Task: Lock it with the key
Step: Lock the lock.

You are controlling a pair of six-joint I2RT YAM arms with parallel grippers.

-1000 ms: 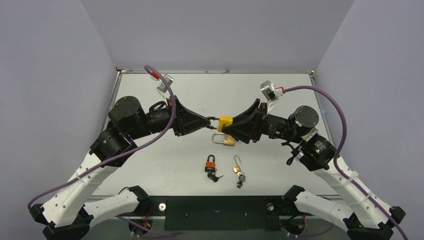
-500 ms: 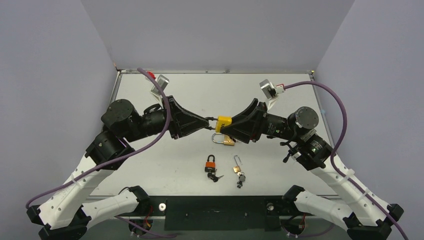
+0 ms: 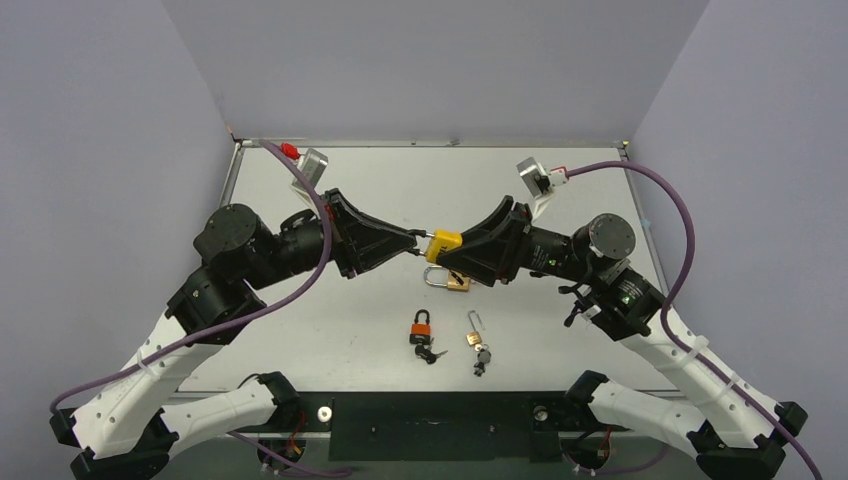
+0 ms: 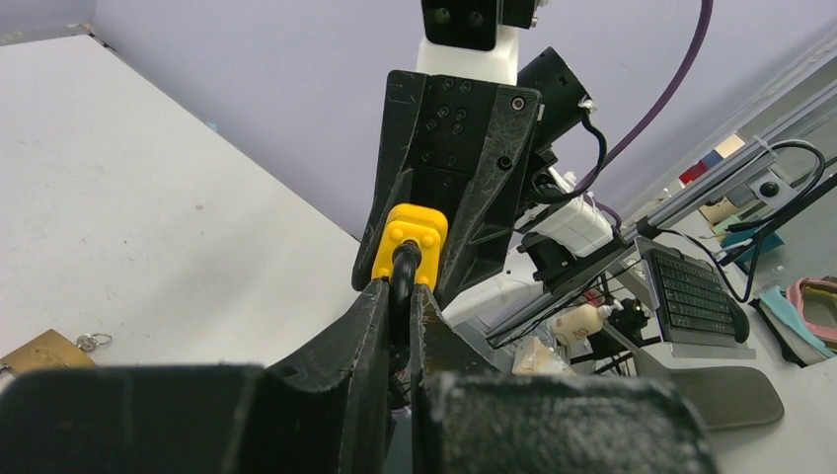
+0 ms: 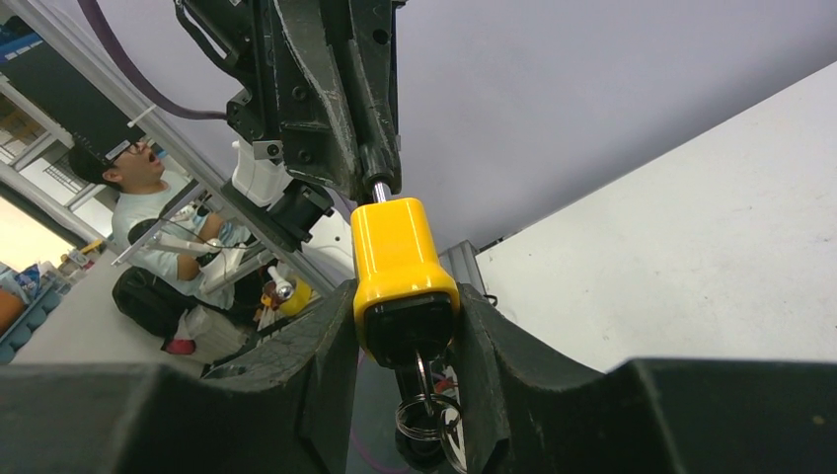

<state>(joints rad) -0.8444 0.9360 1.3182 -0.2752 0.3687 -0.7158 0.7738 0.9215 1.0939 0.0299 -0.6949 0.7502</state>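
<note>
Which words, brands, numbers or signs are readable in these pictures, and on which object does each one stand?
None can be read in full.
The yellow padlock shows dark print on one face, only partly legible.
Any marks on the brass padlock, the orange padlock and the keyboard keys are too small to read.

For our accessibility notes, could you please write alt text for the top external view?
Above a table, the right gripper clamps a yellow padlock while the left gripper pinches its shackle. Nearby lie a brass padlock, an orange padlock and a small brass padlock, the last two beside keys.
</note>
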